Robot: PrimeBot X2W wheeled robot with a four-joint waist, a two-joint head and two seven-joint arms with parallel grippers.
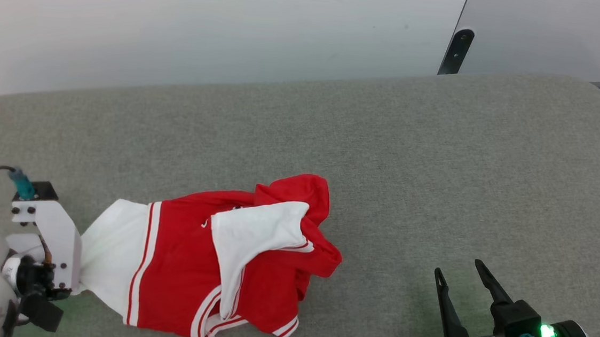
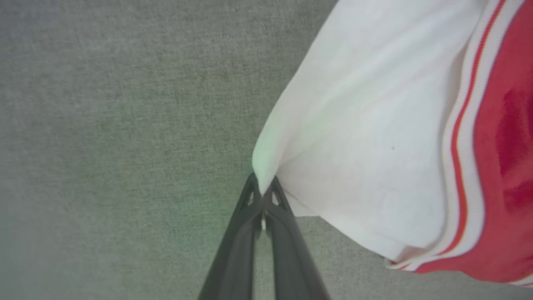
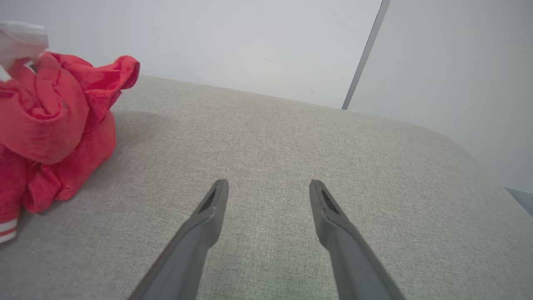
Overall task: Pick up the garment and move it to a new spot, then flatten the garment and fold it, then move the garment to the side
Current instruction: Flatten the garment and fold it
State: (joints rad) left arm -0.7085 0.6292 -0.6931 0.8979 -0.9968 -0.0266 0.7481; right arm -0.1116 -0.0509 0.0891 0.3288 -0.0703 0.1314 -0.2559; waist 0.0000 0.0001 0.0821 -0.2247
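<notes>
The left tool (image 2: 262, 188) is closed tight on a corner of the white cloth of the garment (image 1: 174, 266), which lies crumpled at the near left of the grey tabletop (image 1: 414, 145). The right tool (image 1: 458, 268) is wide open and empty, well apart to the right. I judge the task is near its beginning: the garment is gripped, but flattening, folding and moving aside are all left.

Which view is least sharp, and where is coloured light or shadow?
Left wrist view: softest, the garment blurred, a green tint where the left gripper pinches its white sleeve. Head view: sharp, a green lamp glowing. Right wrist view: even light, soft shadow beside the garment.
</notes>
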